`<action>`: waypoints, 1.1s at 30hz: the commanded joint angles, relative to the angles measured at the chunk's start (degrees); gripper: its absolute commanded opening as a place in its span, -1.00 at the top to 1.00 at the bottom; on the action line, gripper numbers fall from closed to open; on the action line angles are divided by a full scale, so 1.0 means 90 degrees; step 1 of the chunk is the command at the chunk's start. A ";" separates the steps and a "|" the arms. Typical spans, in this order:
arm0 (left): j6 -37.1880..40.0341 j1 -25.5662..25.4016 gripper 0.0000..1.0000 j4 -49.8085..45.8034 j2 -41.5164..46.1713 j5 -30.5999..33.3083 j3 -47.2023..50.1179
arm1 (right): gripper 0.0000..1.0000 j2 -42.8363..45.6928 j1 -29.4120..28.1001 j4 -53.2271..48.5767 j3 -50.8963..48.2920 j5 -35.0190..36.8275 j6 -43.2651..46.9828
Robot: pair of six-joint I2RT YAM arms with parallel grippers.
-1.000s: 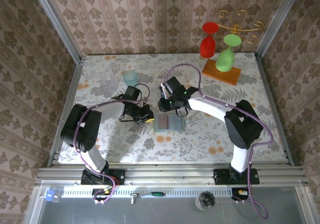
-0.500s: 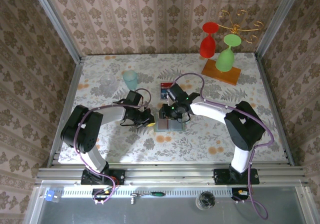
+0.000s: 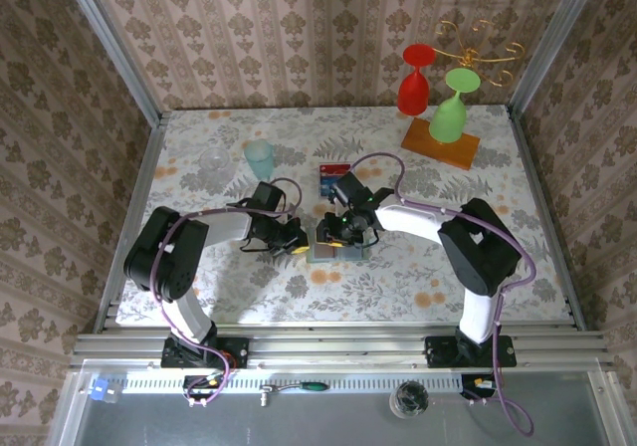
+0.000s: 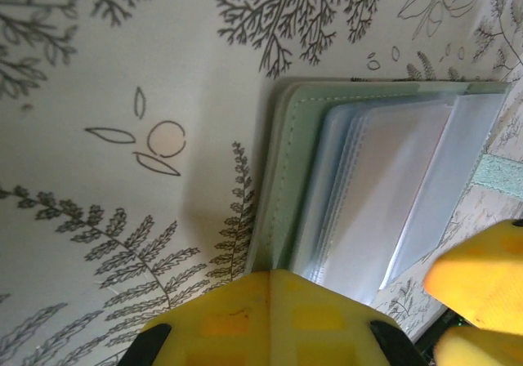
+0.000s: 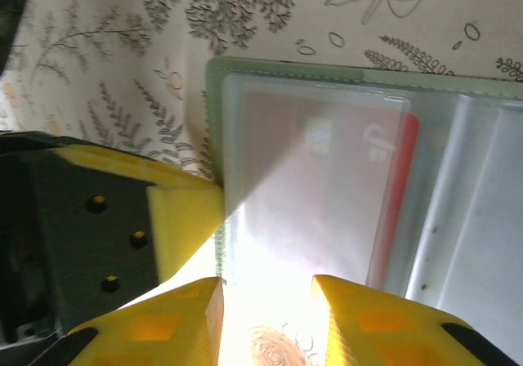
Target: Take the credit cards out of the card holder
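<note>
The grey-green card holder [image 3: 343,250] lies open on the floral table, its clear sleeves facing up. A red credit card [image 5: 327,178] sits inside the top sleeve. Another card [image 3: 328,179], red and blue, lies loose on the table behind the holder. My left gripper [image 3: 297,241] is shut, its yellow tip [image 4: 274,280] touching the holder's left edge [image 4: 282,178]. Over the holder's left panel [image 5: 214,137], my right gripper [image 3: 339,233] hangs open, its fingers [image 5: 359,321] astride the sleeve's near end.
A clear glass [image 3: 212,159] and a teal cup [image 3: 259,152] stand at the back left. A red wine glass [image 3: 414,86] and a green one [image 3: 450,115] hang over a wooden base [image 3: 441,144] at the back right.
My right gripper has come forward and down over the holder, uncovering the loose card behind it. The left gripper has stayed at the holder's left edge.
</note>
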State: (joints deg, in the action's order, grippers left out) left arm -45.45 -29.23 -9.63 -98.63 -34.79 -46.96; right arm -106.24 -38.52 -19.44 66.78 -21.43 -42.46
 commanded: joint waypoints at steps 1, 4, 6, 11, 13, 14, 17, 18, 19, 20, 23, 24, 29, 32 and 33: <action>-0.0086 -0.0014 0.94 -0.0045 -0.0085 -0.0041 0.0125 | 0.32 -0.0222 -0.0045 -0.0173 0.0231 -0.0090 -0.0126; -0.0088 -0.0004 0.94 -0.0044 -0.0096 -0.0041 0.0129 | 0.31 -0.0328 -0.0034 -0.0149 0.0271 -0.0104 -0.0124; -0.0087 0.0006 0.94 -0.0044 -0.0096 -0.0046 0.0123 | 0.31 -0.0380 -0.0027 -0.0148 0.0275 -0.0093 -0.0132; -0.0086 0.0016 0.94 -0.0053 -0.0101 -0.0041 0.0130 | 0.32 -0.0351 -0.0029 -0.0304 0.0265 0.0079 -0.0117; -0.0096 0.0016 0.94 -0.0063 -0.0086 -0.0031 0.0141 | 0.32 -0.0310 -0.0027 -0.0425 0.0256 0.0196 -0.0079; -0.0096 0.0025 0.94 -0.0058 -0.0089 -0.0031 0.0142 | 0.32 -0.0289 -0.0026 -0.0478 0.0249 0.0246 -0.0046; -0.0088 0.0035 0.94 -0.0067 -0.0077 -0.0032 0.0142 | 0.32 -0.0254 -0.0002 -0.0610 0.0247 0.0339 0.0000; -0.0092 0.0035 0.94 -0.0070 -0.0076 -0.0031 0.0140 | 0.32 -0.0252 0.0003 -0.0647 0.0246 0.0337 0.0023; -0.0094 0.0035 0.94 -0.0067 -0.0067 -0.0039 0.0147 | 0.32 -0.0250 0.0021 -0.0669 0.0249 0.0346 0.0038; -0.0096 0.0035 0.94 -0.0072 -0.0074 -0.0037 0.0145 | 0.32 -0.0245 0.0022 -0.0704 0.0236 0.0349 0.0057; -0.0096 0.0035 0.94 -0.0083 -0.0067 -0.0031 0.0130 | 0.32 -0.0178 0.0052 -0.0713 0.0183 0.0389 0.0069; -0.0096 0.0033 0.94 -0.0083 -0.0062 -0.0033 0.0134 | 0.32 -0.0160 0.0061 -0.0709 0.0167 0.0393 0.0069; -0.0099 0.0036 0.94 -0.0112 -0.0046 -0.0022 0.0085 | 0.32 -0.0057 0.0139 -0.0520 0.0032 0.0314 0.0023; -0.0100 0.0035 0.94 -0.0131 -0.0028 -0.0027 0.0057 | 0.33 -0.0046 0.0169 -0.0388 -0.0036 0.0215 -0.0011; -0.0104 0.0036 0.94 -0.0140 -0.0026 -0.0022 0.0048 | 0.33 -0.0045 0.0182 -0.0348 -0.0061 0.0182 -0.0036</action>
State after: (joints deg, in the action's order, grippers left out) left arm -45.45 -29.17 -9.39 -98.63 -34.94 -46.85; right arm -108.68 -37.45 -22.41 67.68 -19.81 -42.26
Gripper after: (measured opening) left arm 0.051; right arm 0.334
